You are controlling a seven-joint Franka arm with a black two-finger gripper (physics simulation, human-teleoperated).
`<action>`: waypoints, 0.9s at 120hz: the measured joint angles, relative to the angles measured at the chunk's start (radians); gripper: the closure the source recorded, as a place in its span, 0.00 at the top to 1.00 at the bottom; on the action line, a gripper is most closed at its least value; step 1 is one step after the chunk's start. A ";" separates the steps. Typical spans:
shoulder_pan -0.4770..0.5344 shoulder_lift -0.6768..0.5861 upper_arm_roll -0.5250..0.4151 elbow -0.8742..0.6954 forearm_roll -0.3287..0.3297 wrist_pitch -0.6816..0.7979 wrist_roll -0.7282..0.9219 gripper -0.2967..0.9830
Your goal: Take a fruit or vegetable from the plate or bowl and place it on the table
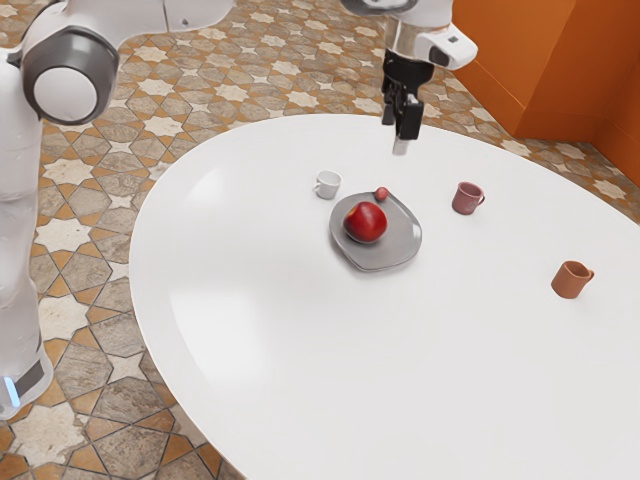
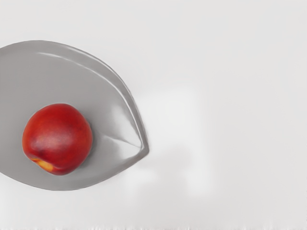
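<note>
Resting on the grey plate, the large red fruit has a yellow patch low on its side. A small reddish round thing sits at the plate's edge. The black gripper hangs above the white table; whether it is released or clenched, I cannot tell. Nearby stand a white cup and a mauve mug; an orange-brown mug is farther off.

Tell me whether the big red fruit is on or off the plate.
On the plate: both views show the big fruit inside its rim.
</note>
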 joint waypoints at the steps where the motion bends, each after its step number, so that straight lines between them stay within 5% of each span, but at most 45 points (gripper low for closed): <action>1: 0.000 0.000 0.000 0.000 0.000 -0.001 0.000 0.77; 22: 0.024 0.010 0.008 0.000 0.025 -0.024 0.001 0.77; 56: 0.223 0.015 0.011 -0.039 0.067 -0.046 0.056 0.77; 108: 0.297 0.012 0.009 -0.049 0.147 -0.068 0.447 0.77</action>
